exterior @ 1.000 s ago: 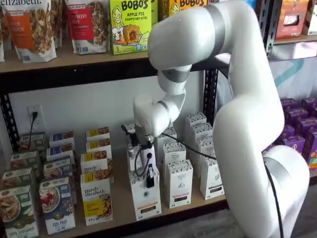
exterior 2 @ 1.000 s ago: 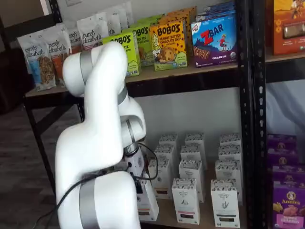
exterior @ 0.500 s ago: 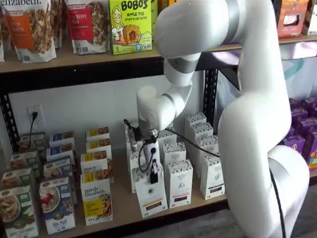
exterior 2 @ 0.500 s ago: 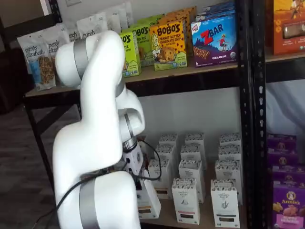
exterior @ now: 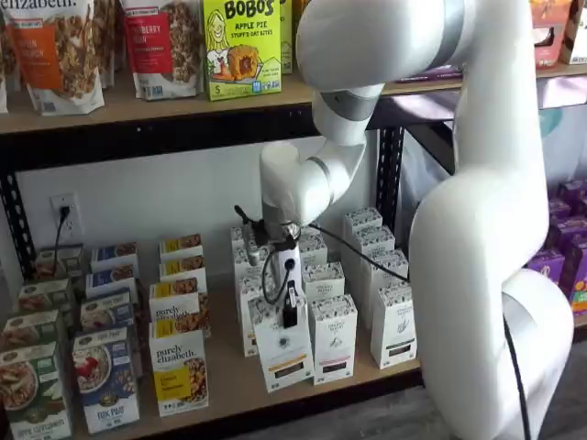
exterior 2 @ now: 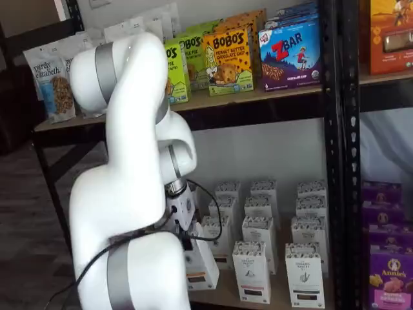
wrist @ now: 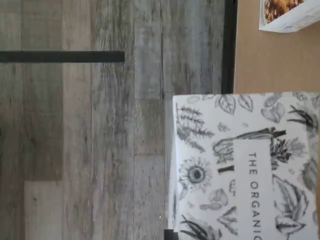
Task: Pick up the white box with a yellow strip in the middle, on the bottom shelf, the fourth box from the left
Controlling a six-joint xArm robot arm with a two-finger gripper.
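My gripper [exterior: 287, 308] is shut on the white box [exterior: 284, 353] at its top, one black finger showing against the front face. The box hangs tilted just above the front of the bottom shelf [exterior: 229, 378], ahead of its row. Its round emblem and dark-and-yellowish strip face forward. In a shelf view the box [exterior 2: 202, 269] shows low beside the arm, with the fingers hidden. The wrist view shows the box's grey-patterned top [wrist: 250, 165] over the shelf's wood [wrist: 260, 60] and black front rail [wrist: 229, 45], with the plank floor beyond.
Similar white cartons [exterior: 332, 337] stand close on the right in rows. A "purely elizabeth" box [exterior: 179, 371] and cereal boxes [exterior: 105, 378] stand on the left. The upper shelf [exterior: 138, 110] holds a Bobo's box [exterior: 240, 46]. Purple boxes [exterior 2: 390, 274] fill the neighbouring bay.
The gripper and the white box have risen and moved a little to the right, off the shelf board. The box now tilts more. The arm's upper links have lifted.
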